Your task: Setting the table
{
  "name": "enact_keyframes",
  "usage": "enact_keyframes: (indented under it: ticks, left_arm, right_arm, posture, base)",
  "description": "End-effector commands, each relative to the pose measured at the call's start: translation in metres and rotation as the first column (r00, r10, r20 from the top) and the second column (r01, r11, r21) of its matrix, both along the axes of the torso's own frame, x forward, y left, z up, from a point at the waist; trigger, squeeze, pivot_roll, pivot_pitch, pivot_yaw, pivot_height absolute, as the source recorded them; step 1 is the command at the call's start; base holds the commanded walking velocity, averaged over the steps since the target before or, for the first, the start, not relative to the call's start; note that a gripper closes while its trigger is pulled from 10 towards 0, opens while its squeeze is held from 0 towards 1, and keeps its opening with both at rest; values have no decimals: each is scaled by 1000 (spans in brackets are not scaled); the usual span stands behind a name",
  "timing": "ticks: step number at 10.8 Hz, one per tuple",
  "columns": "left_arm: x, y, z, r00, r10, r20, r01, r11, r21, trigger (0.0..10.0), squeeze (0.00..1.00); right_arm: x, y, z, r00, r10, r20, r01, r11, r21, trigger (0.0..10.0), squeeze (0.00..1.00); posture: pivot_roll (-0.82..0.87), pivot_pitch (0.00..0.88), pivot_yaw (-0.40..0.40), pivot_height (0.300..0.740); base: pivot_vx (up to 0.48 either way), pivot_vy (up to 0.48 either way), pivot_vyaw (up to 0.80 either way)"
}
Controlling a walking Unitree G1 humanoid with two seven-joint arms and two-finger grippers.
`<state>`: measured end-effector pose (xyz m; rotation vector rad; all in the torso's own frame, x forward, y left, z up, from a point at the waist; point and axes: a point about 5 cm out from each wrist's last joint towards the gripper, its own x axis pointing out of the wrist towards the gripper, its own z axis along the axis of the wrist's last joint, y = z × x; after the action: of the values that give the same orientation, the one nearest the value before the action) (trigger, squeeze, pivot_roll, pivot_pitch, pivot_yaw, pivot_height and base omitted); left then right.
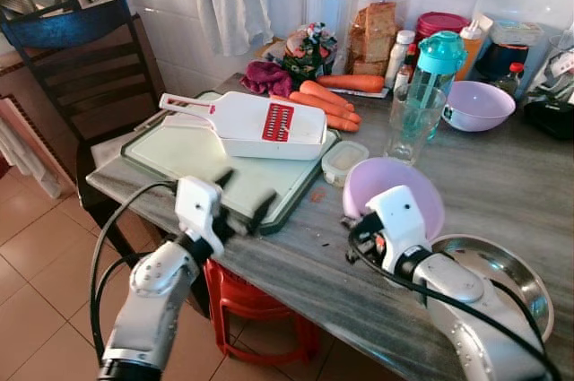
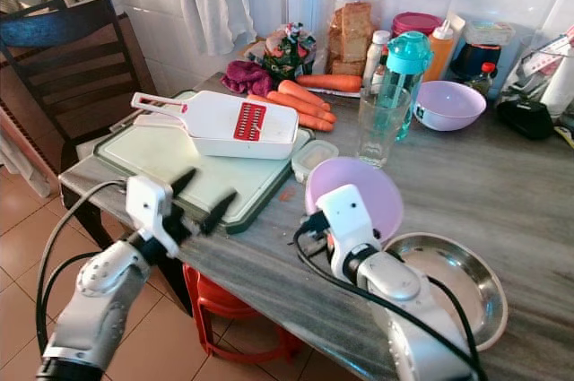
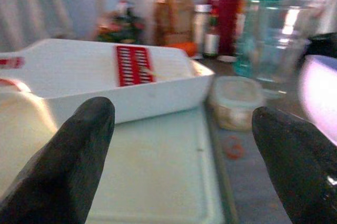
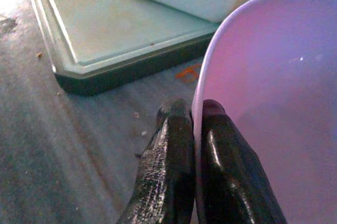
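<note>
**Pink bowl pinched at its rim**

Pink bowl [image 1: 395, 194] sat on the grey table [image 1: 502, 186], beside a steel dish [image 1: 502, 273]. The right gripper [image 4: 194, 129] had clamped its near rim, one finger inside, one outside. The left gripper [image 1: 240, 197] hovered spread wide, empty, over the cutting board [image 1: 193, 161] near the white slicer [image 1: 247, 124].

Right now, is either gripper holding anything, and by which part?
The right gripper pinches the near rim of the pink bowl, one finger inside, one outside. The left gripper is open over the cutting board, holding nothing.
</note>
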<state>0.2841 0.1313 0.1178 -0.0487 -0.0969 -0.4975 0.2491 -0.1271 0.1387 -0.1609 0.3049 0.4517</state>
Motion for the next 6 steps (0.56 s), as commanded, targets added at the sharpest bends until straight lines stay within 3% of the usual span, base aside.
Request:
enact_keyframes:
  ticks: [1, 5, 6]
  left_arm:
    - [-1, 1, 0, 997, 81, -18, -81, 997, 13, 10000, 0]
    - [4, 1, 4, 978, 198, -64, -200, 979, -26, 10000, 0]
    - [4, 0, 4, 980, 180, -83, -184, 982, -47, 10000, 0]
  right_arm:
    - [0, -4, 6, 998, -33, 53, 33, 999, -2, 10000, 0]
    - [3, -5, 12, 985, -88, 147, 90, 996, -7, 10000, 0]
    - [2, -5, 10, 984, -101, 148, 103, 995, -4, 10000, 0]
  posture:
    - [-28, 0, 64, 740]
    - [-29, 0, 64, 740]
    - [-29, 0, 65, 740]
  base:
    - [0, 0, -800]
    - [0, 0, -800]
    - [0, 0, -594]
